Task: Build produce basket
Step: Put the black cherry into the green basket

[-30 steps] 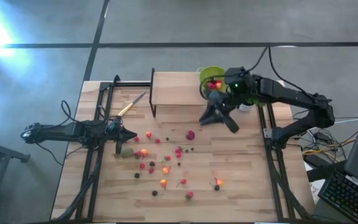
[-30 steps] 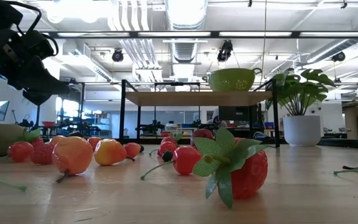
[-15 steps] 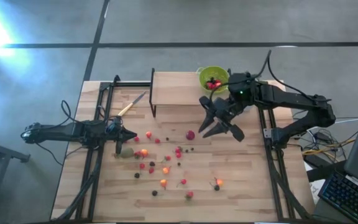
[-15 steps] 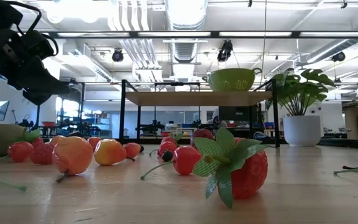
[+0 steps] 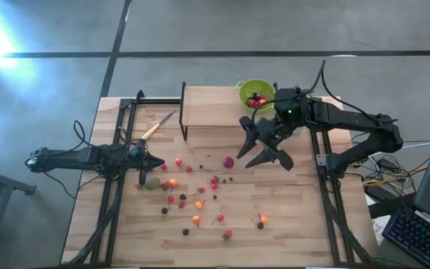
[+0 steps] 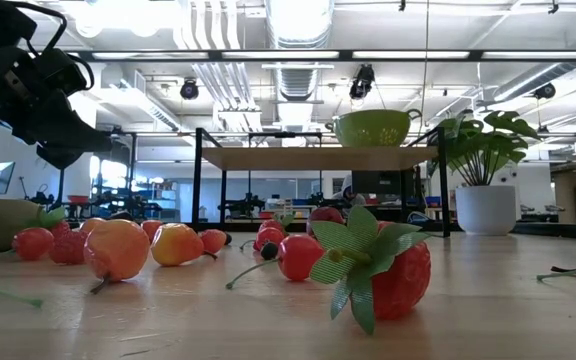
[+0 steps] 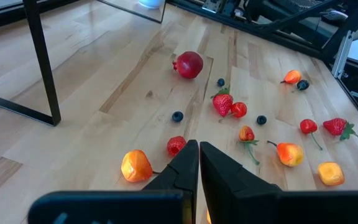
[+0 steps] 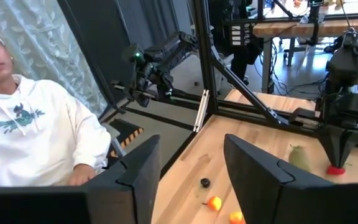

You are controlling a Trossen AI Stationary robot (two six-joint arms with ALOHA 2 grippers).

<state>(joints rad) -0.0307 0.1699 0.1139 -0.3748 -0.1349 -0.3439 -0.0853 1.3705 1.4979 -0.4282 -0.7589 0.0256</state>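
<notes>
From my seat, nearest the low camera lies a strawberry [image 6: 383, 272] with its green leafy cap, and beside it on the wooden table [image 5: 297, 224] a scatter of small red and orange fruits [image 6: 118, 250] and dark berries. I see the same spread from above, in the table's middle, with the brownish-green kiwi-like fruit [image 5: 151, 183] at its left edge.

My left gripper [image 5: 143, 178] sits just by that kiwi, slanting out toward the table's middle, its fingers [image 7: 185, 167] pressed together with nothing between them. The wrist view past them shows a pomegranate-like red fruit [image 7: 189, 65] farther off.

My right gripper [image 5: 258, 146] hangs above the table just right of that red fruit, in front of the wooden shelf [image 5: 211, 107], jaws spread apart and empty.

The lime-green produce basket [image 5: 255, 93] stands on the shelf's right end with a few red pieces inside. A yellow-handled knife [image 5: 157, 126] lies to the shelf's left. In the low view a potted plant [image 6: 486, 170] stands beyond. A person in a white hoodie [image 8: 36, 137] sits off the table.
</notes>
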